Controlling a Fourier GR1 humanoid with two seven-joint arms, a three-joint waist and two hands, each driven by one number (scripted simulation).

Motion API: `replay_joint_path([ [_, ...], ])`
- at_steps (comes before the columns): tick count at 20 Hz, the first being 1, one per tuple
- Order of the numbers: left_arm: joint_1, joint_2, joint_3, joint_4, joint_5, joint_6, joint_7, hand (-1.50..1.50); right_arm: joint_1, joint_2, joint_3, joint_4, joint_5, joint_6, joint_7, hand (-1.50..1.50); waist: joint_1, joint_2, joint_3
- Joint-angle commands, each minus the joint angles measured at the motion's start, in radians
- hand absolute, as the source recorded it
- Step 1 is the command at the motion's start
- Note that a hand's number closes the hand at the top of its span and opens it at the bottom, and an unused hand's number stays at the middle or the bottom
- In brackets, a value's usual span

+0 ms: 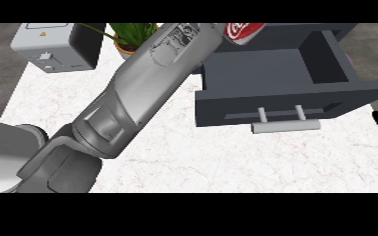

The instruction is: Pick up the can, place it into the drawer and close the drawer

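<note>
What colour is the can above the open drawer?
The can is red with white lettering, best seen at the head view's top edge.

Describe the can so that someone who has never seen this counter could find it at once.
Start at the open dark grey drawer on the view's right. Follow its left wall to the far corner, at the picture's top, just right of the grey forearm. There only part of the can shows: the one red thing, with white lettering, among grey neighbours.
</note>
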Motion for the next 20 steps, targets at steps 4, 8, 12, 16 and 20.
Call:
replay_joint_path([
  [4,-0.027,0.0,-0.054,0.1,0.093,0.004,-0.053,1.5,-0.017,0.019,0.014,0.021,0.013,-0.015,-0.005,-1.5,-0.011,0.003,0.0],
  [8,-0.012,0.0,-0.141,0.085,0.129,0.074,-0.076,1.5,-0.031,0.005,0.035,0.031,0.028,0.001,0.0,-1.5,-0.024,0.003,0.001],
  [12,-0.028,0.0,-0.161,0.172,0.128,0.061,-0.114,1.5,-0.094,-0.027,0.006,0.065,0.017,-0.007,0.008,-1.5,-0.039,0.012,0.001],
  [16,0.017,0.0,-0.205,0.177,0.152,0.086,-0.146,1.5,-0.097,-0.035,-0.005,0.055,-0.018,0.005,0.017,-1.5,-0.056,0.013,0.002],
  [20,0.011,0.0,-0.232,0.183,0.161,0.081,-0.176,1.5,-0.117,-0.003,0.034,0.06,0.05,-0.038,0.014,-1.5,-0.047,0.014,0.001],
])
